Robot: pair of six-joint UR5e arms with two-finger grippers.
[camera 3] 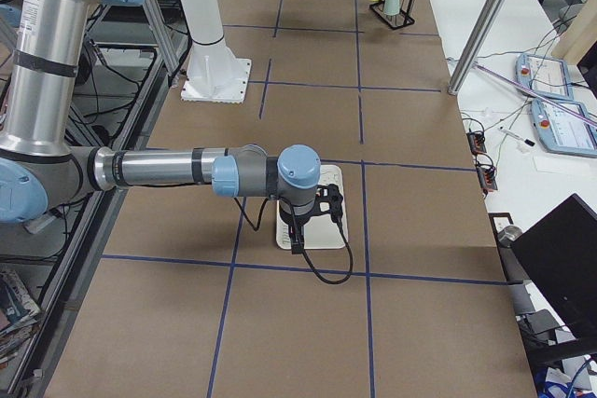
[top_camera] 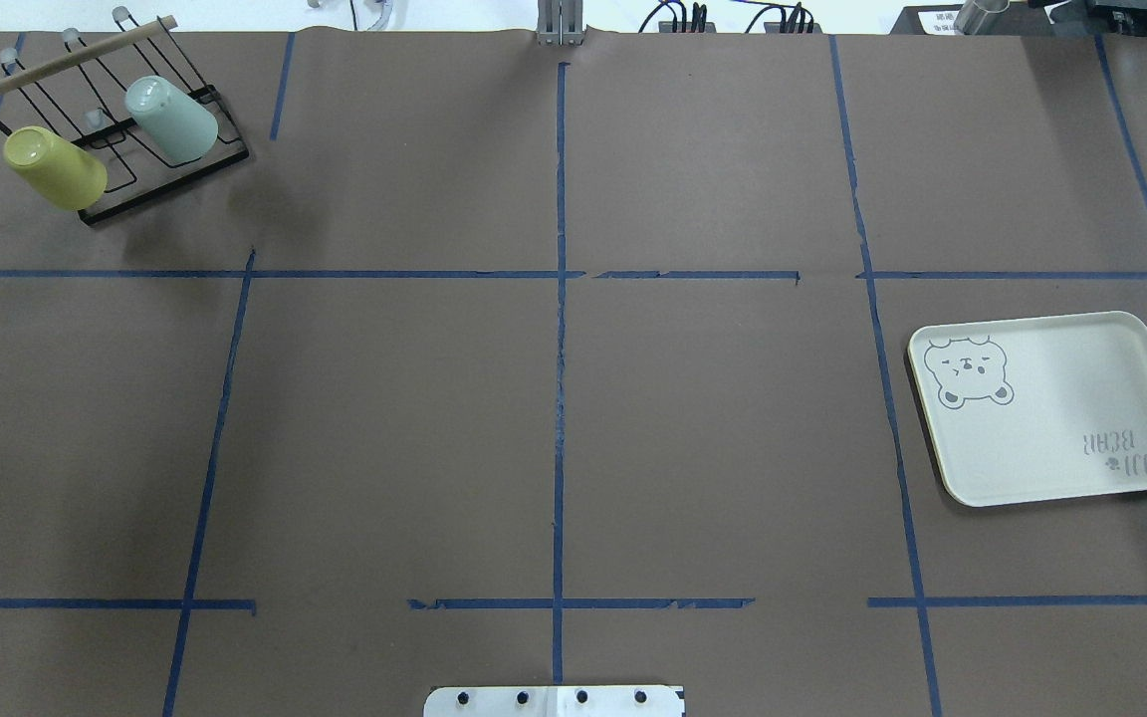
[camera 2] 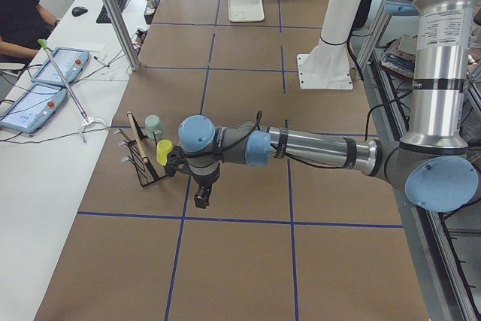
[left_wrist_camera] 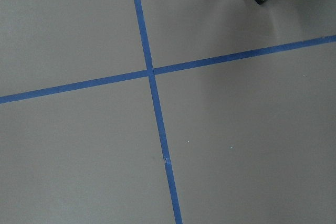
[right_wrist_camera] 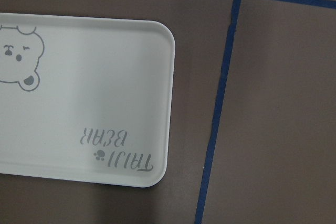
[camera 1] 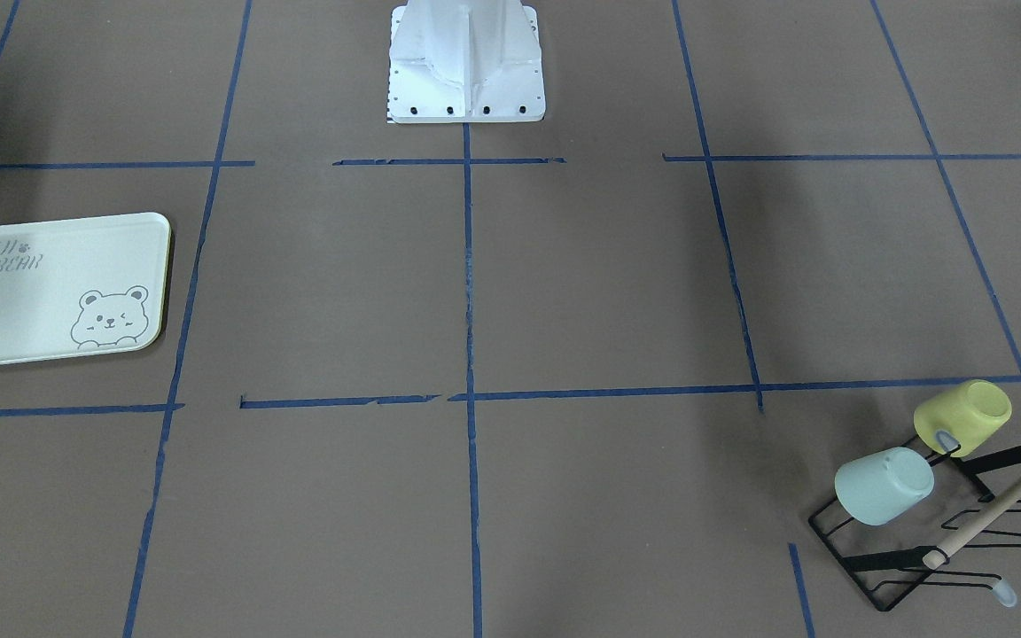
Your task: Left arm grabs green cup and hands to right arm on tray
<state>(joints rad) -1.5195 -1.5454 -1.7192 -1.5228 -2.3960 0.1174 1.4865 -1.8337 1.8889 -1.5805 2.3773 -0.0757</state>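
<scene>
The green cup (camera 1: 884, 485) sits mouth-down and tilted on a prong of a black wire rack (camera 1: 883, 558). The rack is in the tabletop (top_camera: 554, 448) corner on the robot's left, at the far edge from its base. A yellow-green cup (camera 1: 962, 416) hangs the same way on the next prong, just beside it, and they look slightly apart. A wooden rod (camera 1: 1002, 505) runs across the top of the rack.

The tray (top_camera: 1051, 418) lies flat near the tabletop's edge on the robot's right, well apart from the rack, with its bear drawing and lettering face up and nothing on it.

The left end effector (camera 2: 201, 199) points down over bare brown tabletop, near the rack on the robot's side and holding nothing that I can make out. From here I cannot tell whether its jaws are parted or closed. The right end effector (camera 3: 297, 241) hangs above the tray, and its jaw state is just as hard to read.
</scene>
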